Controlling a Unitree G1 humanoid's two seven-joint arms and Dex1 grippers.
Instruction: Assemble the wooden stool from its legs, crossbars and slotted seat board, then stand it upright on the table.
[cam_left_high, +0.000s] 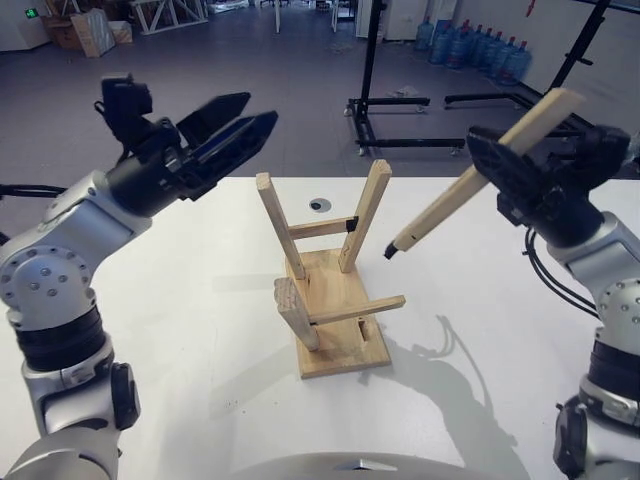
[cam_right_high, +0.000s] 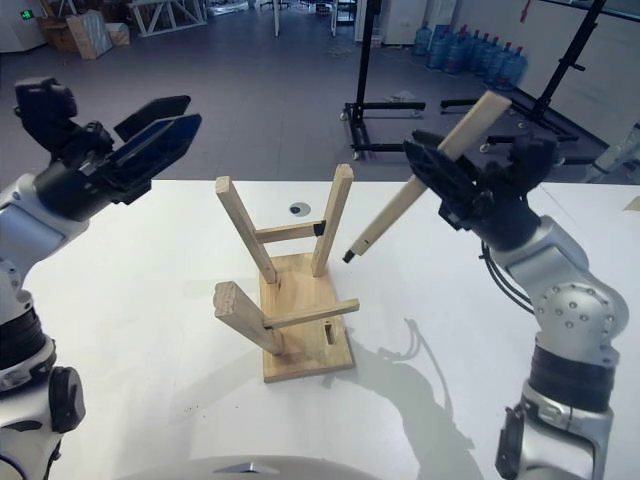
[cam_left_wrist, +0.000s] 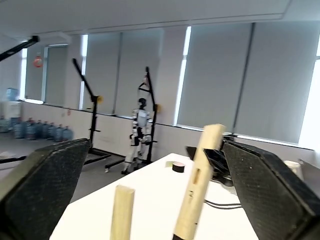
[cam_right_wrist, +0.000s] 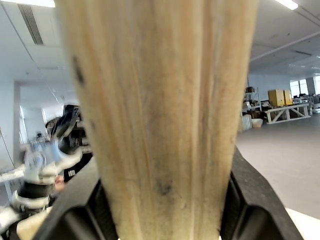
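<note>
- Bench (cam_left_high: 180, 300): white top, with a small round hole (cam_left_high: 318, 204) at the far side, just behind the stool.
- Seat board (cam_left_high: 325, 280): I see it lying flat on the bench at the middle, slotted face up. One open slot shows near its near right corner.
- Far left leg (cam_left_high: 280, 225) and far right leg (cam_left_high: 365, 215): both stand up out of the board. They lean away from each other towards the top.
- First crossbar (cam_left_high: 320, 229): it runs between those two legs at about mid height. A small black piece (cam_left_high: 352, 224) sits where it meets the far right leg.
- Near leg (cam_left_high: 297, 312): seated at the board's near left, tilted towards the left.
- Second crossbar (cam_left_high: 358, 310): it sticks out of the near leg to the right, and its far end hangs free over the board.
- Right hand (cam_left_high: 490, 160): clenched on the fourth leg (cam_left_high: 440, 208), up in the air over the bench's right far side.
- Fourth leg: it slants down and left. Its black-tipped lower end is near the far right leg, not touching it, and clear of the bench.
- Left hand (cam_left_high: 258, 110): released and carrying nothing, fingers (cam_left_wrist: 265, 195) spread wide. It is raised over the bench's left far edge, pointing towards the stool and well apart from it.
- Room behind: black racks (cam_left_high: 400, 110) on the floor and a row of water bottles (cam_left_high: 470, 45) by the far wall.
</note>
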